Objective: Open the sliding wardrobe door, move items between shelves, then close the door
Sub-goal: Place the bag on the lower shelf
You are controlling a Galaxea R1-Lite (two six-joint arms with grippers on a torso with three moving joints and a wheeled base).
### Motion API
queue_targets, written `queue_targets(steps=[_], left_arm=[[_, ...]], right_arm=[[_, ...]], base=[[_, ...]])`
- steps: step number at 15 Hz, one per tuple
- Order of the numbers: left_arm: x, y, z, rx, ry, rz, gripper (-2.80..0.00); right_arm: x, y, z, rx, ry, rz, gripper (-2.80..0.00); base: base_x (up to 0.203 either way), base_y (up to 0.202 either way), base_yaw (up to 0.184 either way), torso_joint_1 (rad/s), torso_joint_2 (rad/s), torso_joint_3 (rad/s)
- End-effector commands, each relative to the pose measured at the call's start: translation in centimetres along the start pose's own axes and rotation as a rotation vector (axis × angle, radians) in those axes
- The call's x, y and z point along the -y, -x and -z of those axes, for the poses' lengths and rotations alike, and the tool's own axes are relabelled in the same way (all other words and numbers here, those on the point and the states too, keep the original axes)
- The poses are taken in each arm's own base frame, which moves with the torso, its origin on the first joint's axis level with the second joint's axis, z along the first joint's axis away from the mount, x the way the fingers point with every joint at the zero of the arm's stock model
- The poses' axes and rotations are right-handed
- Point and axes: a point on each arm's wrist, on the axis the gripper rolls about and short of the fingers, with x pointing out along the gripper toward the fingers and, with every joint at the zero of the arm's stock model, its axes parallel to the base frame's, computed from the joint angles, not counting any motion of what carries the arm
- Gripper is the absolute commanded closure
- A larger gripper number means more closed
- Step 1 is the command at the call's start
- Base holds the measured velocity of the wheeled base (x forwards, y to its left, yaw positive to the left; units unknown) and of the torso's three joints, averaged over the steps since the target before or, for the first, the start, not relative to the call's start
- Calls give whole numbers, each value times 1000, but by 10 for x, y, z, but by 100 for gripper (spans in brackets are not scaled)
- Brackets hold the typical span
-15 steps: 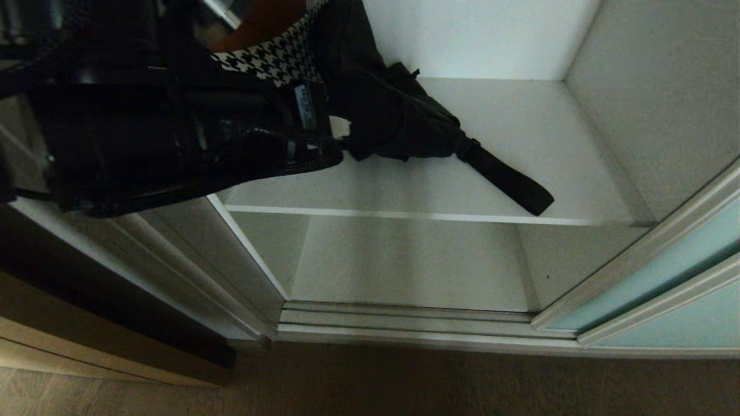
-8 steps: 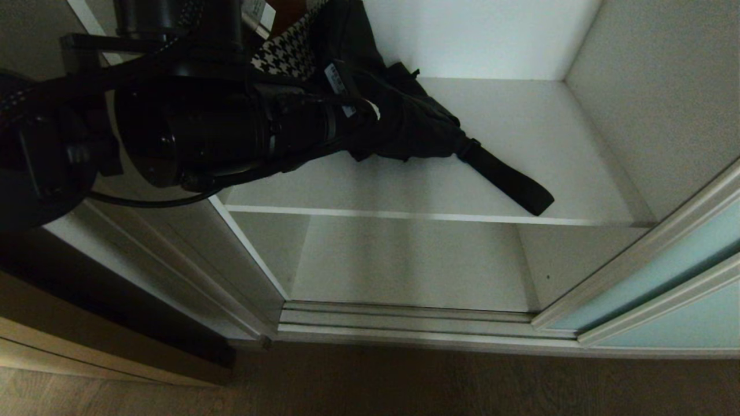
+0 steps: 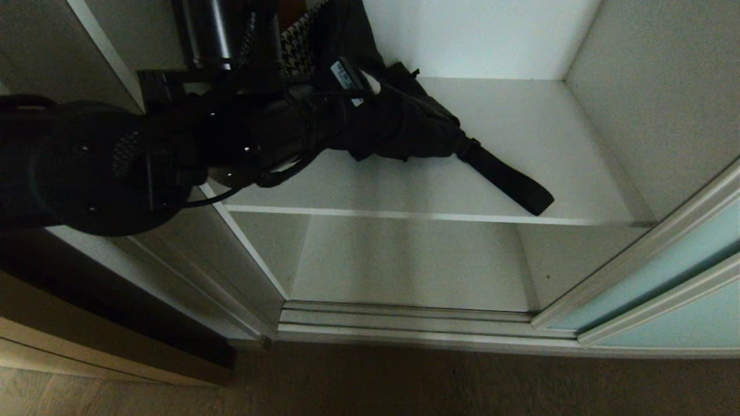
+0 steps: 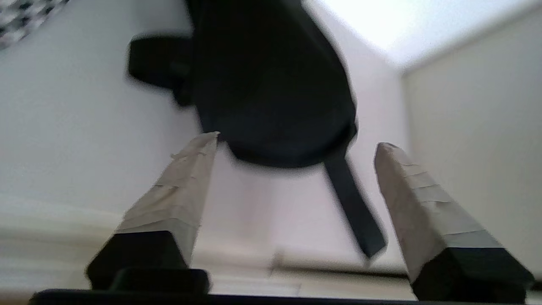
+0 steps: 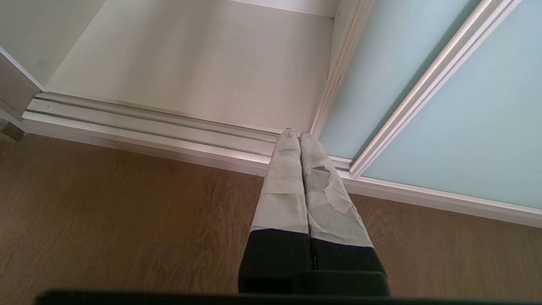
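I see my left gripper (image 4: 296, 144) released, its taped fingers (image 4: 186, 186) spread wide just short of the black pouch bag (image 3: 404, 124), holding nothing. The pouch lies upper centre on the upper shelf (image 3: 549, 150), its strap (image 3: 509, 182) ending just short of the shelf's front edge. The houndstooth bag (image 3: 298, 52) peeks out behind the arm at the top. The shelf's far right is bare. The sliding wardrobe door (image 5: 465, 127) stands at the right. My right gripper (image 5: 295, 134) is clenched over the floor track (image 5: 148, 123).
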Motion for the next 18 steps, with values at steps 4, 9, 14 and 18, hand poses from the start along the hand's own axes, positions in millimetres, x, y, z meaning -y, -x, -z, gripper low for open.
queue_targets(steps=[4, 9, 14, 18], left_arm=[[-17, -44, 26, 37, 12, 24, -280], [-35, -88, 27, 112, -13, 2, -280], [-36, -109, 27, 214, -56, 44, -280], [-36, -113, 30, 195, -62, 81, -280]], right_arm=[[0, 0, 0, 2, 1, -1, 0], [0, 0, 0, 2, 1, -1, 0], [0, 0, 0, 2, 1, -1, 0], [0, 0, 0, 2, 1, -1, 0]], base=[[0, 0, 0, 0, 0, 0], [0, 0, 0, 0, 0, 0], [0, 0, 0, 0, 0, 0], [0, 0, 0, 0, 0, 0]])
